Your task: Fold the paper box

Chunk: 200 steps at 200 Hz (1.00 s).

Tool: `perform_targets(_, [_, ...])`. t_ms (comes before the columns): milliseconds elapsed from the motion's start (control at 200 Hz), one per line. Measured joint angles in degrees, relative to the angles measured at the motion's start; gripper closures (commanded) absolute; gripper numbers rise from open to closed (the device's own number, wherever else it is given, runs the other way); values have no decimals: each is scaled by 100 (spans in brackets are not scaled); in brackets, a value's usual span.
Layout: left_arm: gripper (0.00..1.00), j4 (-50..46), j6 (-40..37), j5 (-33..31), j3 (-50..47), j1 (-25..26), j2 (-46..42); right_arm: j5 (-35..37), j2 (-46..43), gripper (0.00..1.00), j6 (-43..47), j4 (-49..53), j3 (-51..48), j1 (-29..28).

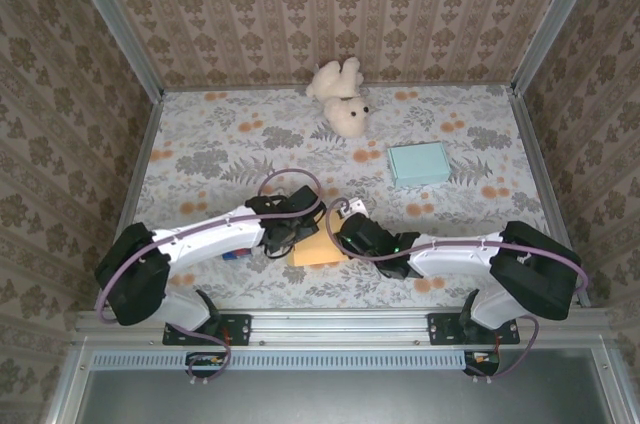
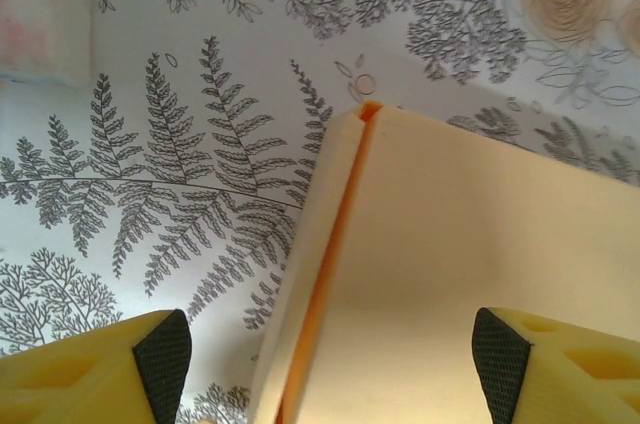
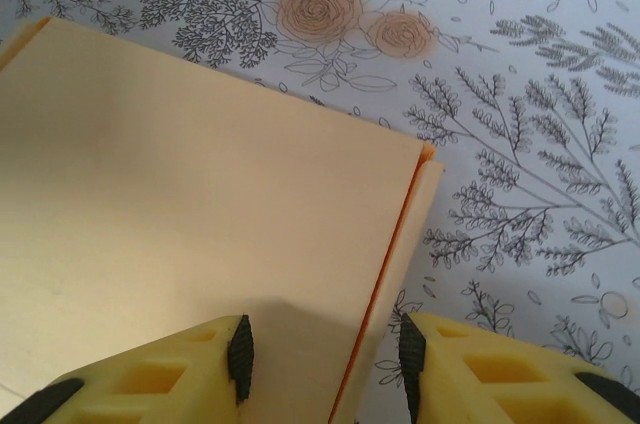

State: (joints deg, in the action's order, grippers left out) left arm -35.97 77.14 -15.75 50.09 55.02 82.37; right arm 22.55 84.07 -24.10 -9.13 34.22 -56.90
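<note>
The paper box point(image 1: 318, 250) is a flat pale-orange cardboard piece lying on the flowered tablecloth near the front middle, between my two arms. My left gripper point(image 1: 290, 239) hangs over its left side. In the left wrist view the box point(image 2: 480, 234) shows a folded left edge with an orange seam, and the left gripper point(image 2: 330, 364) stands wide open astride that edge, its pads clear of the card. My right gripper point(image 1: 347, 236) is over the box's right side. In the right wrist view the right gripper point(image 3: 325, 359) is partly open astride the box's point(image 3: 200, 204) right folded edge.
A cream teddy bear point(image 1: 340, 99) lies at the back middle. A light blue closed box point(image 1: 418, 163) sits right of centre. A small blue and red item point(image 1: 237, 254) peeks out under the left arm. Papered walls enclose the table on three sides.
</note>
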Motion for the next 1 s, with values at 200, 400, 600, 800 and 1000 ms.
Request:
perform_targets(200, [24, 367, -61, -74, -190, -31, 256, -46, 107, 53, -282, -197, -46, 2])
perform_targets(400, [24, 721, -289, 7, -175, -330, 376, -190, 59, 53, -490, -492, -212, 131])
perform_targets(600, [25, 1231, -654, 256, -20, -800, 671, -422, -44, 50, -704, -393, -234, 358])
perform_targets(800, [25, 1784, -1010, 584, 177, -1106, 1027, -581, 7, 50, -885, -544, -249, 669])
perform_targets(1000, [14, 1917, -1355, 767, 234, -1311, 1086, -782, 37, 50, -1154, -1027, -470, 866])
